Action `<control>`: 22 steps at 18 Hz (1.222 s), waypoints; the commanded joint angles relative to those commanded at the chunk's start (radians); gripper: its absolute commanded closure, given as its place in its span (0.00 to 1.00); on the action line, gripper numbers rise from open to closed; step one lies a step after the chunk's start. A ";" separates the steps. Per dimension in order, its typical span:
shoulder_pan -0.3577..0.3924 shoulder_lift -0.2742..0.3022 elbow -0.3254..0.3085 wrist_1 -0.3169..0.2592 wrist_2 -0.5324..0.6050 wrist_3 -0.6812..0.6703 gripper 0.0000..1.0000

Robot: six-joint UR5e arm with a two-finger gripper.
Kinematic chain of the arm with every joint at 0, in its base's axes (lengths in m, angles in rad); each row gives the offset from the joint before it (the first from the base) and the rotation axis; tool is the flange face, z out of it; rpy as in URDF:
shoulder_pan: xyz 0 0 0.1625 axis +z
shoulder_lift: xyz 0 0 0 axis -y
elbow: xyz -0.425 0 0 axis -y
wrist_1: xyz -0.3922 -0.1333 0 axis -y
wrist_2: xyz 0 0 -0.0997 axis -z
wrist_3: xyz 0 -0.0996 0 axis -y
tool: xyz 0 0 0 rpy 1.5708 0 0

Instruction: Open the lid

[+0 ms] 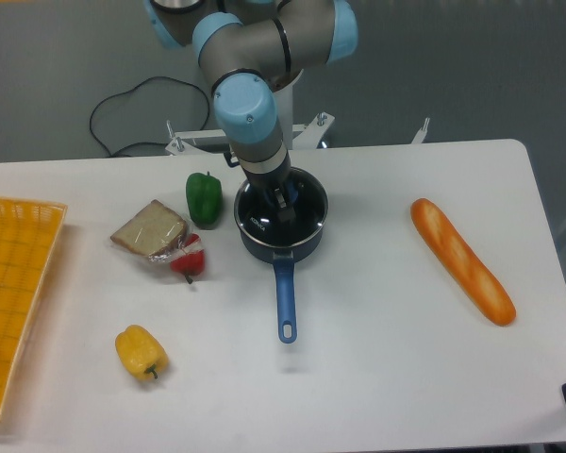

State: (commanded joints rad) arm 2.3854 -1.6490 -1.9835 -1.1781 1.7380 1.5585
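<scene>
Camera view from above gives you the white table [406, 359], then the dark blue saucepan [285, 283] near its middle, handle pointing toward the front edge. On it sits the glass lid [307, 209], still closed. Your gripper [281, 206] hangs straight over the lid's centre, where the knob should be, so the coming lift runs vertically. Whether the jaws are spread or clamped on the knob, you cannot tell.

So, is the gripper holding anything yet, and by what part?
Cannot be told: the gripper is down at the lid centre, but its hold on the knob can't be made out.
</scene>
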 joint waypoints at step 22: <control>0.008 -0.021 0.256 -0.175 -0.063 -0.008 0.43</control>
State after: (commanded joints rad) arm 2.3930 -1.6705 -1.7274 -1.3530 1.6752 1.5509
